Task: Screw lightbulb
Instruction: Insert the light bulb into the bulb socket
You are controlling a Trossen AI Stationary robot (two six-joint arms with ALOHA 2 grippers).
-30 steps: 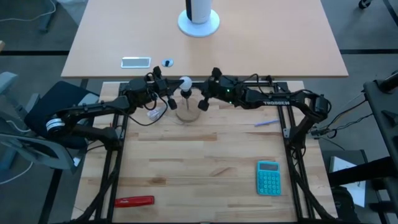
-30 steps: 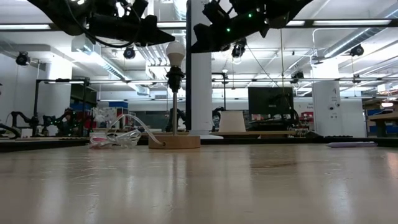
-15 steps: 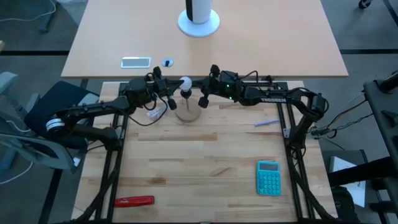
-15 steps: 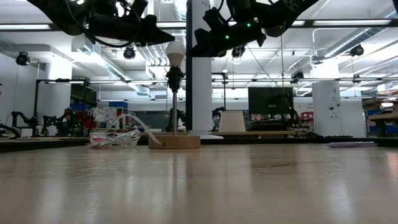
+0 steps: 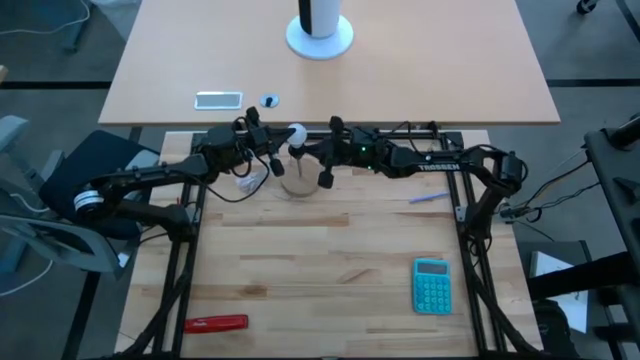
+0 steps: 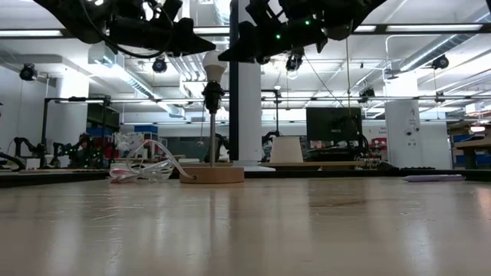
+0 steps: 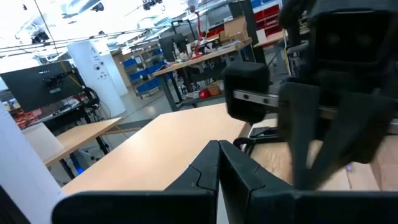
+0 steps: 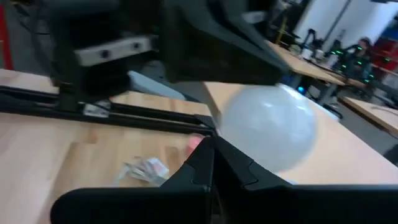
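The lightbulb (image 5: 297, 131) (image 6: 213, 67), small and white, sits upright in the dark socket (image 6: 212, 93). The socket tops a thin stem rising from the round wooden disc stand (image 6: 212, 175) at the table's far middle. My right gripper (image 8: 211, 155) (image 5: 305, 148) is shut and level, its tips at the bulb's right side. My left gripper (image 7: 219, 155) (image 5: 277, 152) is shut and level on the bulb's left, its tips touching it. The left wrist view shows the right arm's hand but not the bulb. My right gripper lies with the outer side of its shut fingertips (image 8: 202, 163) against the bulb's rounded glass side (image 8: 249, 140). It comes level from the table's right. The bulb stays upright in its socket, and the stand's base rests on the table.
The lamp's coiled cord lies left of the stand. A pen (image 5: 427, 198), a teal calculator (image 5: 432, 284) and a red tool (image 5: 216, 323) lie on the nearer table. A phone (image 5: 218, 99) and a white round base (image 5: 320, 35) are on the far table.
My right gripper has swung toward the table's left and come up against the bulb's side, staying shut.
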